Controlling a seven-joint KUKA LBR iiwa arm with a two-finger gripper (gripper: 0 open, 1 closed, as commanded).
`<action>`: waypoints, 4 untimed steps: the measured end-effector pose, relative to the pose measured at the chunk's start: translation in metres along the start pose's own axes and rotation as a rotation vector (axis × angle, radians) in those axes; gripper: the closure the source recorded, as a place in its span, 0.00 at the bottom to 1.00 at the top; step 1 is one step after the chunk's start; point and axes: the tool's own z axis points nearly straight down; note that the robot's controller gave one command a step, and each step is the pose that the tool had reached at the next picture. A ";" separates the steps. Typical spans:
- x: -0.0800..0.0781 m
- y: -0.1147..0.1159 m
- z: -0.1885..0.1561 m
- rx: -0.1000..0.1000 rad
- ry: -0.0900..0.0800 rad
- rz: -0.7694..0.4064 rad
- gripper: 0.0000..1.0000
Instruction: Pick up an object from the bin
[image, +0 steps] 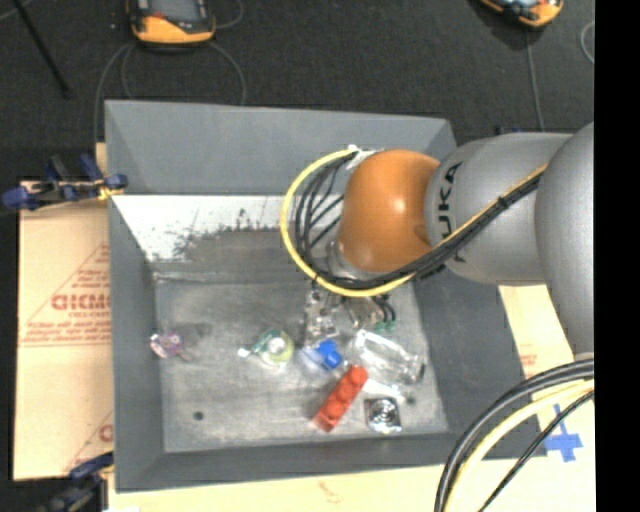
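Poised with the tool (322, 322), clenched or released impossible to tell, close by a small blue piece (322, 355) beside a red brick (340, 397) mid-floor of the bin (132, 350): likely light, rigid, slippery, so pinch across flat sides.

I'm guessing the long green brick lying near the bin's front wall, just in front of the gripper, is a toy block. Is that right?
Nearly. The long brick is red, not green. The camera view shows it lying near the bin's front wall, just in front of the gripper, and it looks like a toy block.
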 end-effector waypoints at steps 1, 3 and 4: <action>0.001 0.001 0.002 -0.003 0.005 0.002 0.00; 0.007 0.027 0.038 -0.004 0.001 0.326 0.00; 0.005 0.026 0.036 -0.004 -0.006 0.328 1.00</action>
